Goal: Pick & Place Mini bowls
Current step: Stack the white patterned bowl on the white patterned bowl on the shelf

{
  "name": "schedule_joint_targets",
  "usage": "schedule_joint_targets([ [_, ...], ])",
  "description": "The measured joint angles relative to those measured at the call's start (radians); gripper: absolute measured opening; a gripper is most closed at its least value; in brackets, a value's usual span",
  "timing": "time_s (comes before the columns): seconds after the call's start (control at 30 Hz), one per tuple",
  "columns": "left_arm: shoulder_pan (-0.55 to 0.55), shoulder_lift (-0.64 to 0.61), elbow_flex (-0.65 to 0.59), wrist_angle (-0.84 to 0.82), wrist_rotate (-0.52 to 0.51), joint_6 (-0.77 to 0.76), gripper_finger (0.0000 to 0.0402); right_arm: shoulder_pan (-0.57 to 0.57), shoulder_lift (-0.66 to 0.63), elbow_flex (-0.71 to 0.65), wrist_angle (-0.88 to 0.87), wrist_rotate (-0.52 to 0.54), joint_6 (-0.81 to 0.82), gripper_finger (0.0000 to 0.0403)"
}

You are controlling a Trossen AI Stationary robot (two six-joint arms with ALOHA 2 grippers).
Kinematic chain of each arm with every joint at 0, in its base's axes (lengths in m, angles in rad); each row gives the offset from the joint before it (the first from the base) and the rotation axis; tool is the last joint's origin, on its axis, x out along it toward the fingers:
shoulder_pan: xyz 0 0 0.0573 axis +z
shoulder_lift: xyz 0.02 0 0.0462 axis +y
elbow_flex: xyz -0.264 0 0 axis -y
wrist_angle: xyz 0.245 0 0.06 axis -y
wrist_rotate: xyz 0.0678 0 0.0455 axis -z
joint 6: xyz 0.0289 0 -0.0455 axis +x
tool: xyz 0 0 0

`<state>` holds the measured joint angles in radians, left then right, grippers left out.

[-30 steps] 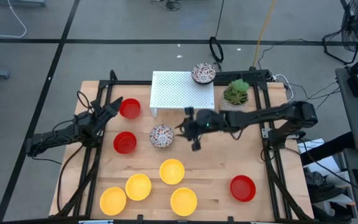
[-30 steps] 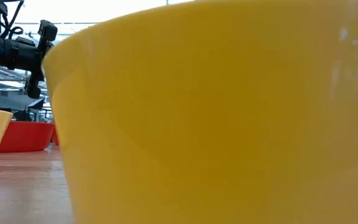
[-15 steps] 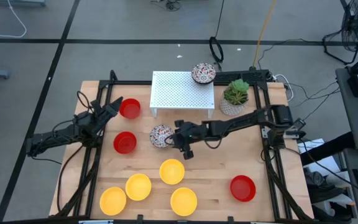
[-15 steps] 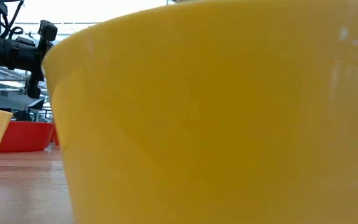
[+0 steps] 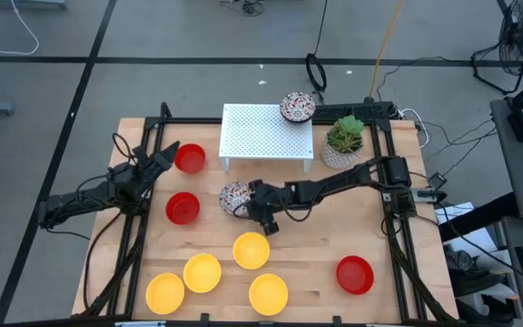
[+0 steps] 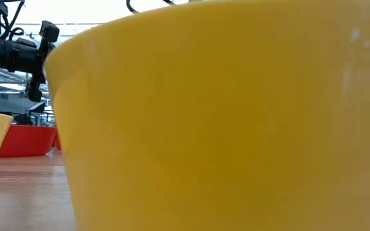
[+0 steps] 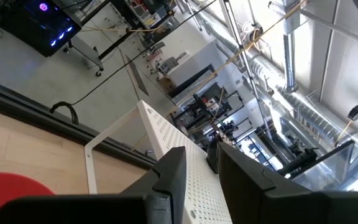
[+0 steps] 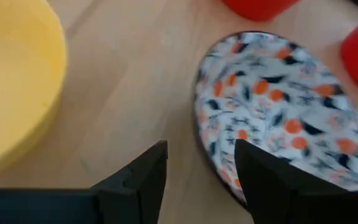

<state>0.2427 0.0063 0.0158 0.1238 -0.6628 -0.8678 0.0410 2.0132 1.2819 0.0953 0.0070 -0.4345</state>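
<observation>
Right gripper [image 5: 254,205] low over mid-table, fingers spread either side of the near-right rim of a floral bowl [image 5: 234,197], one finger [image 8: 263,180] over the bowl's inside, the other [image 8: 135,180] over bare wood; not pinching. Left gripper [image 5: 164,156] at the left side, just beside the far red bowl [image 5: 189,158], fingers slightly parted, holding nothing. Another red bowl [image 5: 182,208] left of the floral one; a third [image 5: 354,274] near right. Four yellow bowls [image 5: 251,251] along the near edge. Second floral bowl [image 5: 297,107] at the far right corner of the white rack [image 5: 267,133], beside the potted plant [image 5: 344,137].
</observation>
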Motion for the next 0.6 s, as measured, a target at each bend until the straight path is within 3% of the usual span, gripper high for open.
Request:
schedule_joint_targets([
  [0.17, 0.000, 0.000, 0.000, 0.000, 0.000, 0.000, 0.0093, 0.002, 0.000, 0.000, 0.005, 0.051, -0.032, 0.0130],
  [0.37, 0.000, 0.000, 0.000, 0.000, 0.000, 0.000, 0.0093, 0.002, 0.000, 0.000, 0.006, 0.044, -0.033, 0.0020],
  [0.6, 0.000, 0.000, 0.000, 0.000, 0.000, 0.000, 0.0093, 0.012, -0.015, 0.000, 0.002, 0.047, -0.031, 0.0005],
])
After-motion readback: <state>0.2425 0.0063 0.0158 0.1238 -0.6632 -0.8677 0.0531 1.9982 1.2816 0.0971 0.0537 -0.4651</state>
